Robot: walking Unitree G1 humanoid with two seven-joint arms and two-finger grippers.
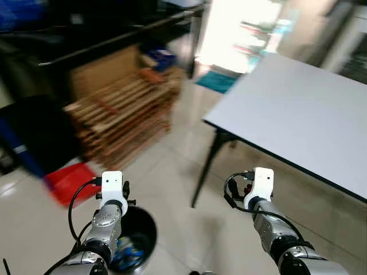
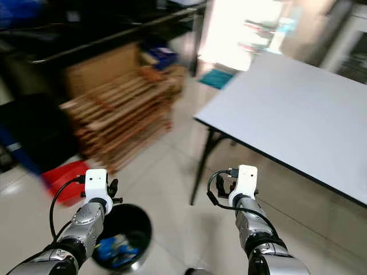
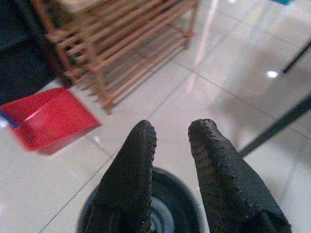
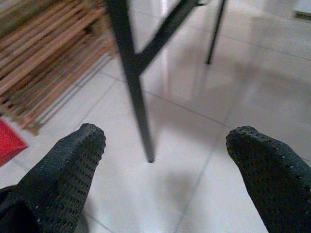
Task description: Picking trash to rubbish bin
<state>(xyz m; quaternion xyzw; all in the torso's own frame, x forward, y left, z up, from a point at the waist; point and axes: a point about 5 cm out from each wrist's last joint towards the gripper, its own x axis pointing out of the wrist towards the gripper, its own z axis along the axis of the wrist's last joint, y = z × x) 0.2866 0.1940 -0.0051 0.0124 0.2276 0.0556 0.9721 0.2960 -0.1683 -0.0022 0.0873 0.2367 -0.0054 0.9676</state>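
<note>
With the left gripper [image 3: 170,145] nearly closed and empty above the bin [image 2: 137,220], where blue trash [image 2: 114,249] lies, and the right gripper [image 4: 165,160] wide open and empty, the drop seems done, so finding more trash likely comes next.

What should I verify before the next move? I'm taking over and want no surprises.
1. Left tool empty: ok, fingers slightly apart, nothing between.
2. Right tool empty: ok, fingers wide apart over bare floor.
3. Rubbish bin within reach: ok, under the left arm.
4. Bin contents: ok, blue trash inside.
5. Table leg clearance: not ok, close ahead of the right tool.
6. Next trash located: cannot tell, the head views are blurred.
</note>
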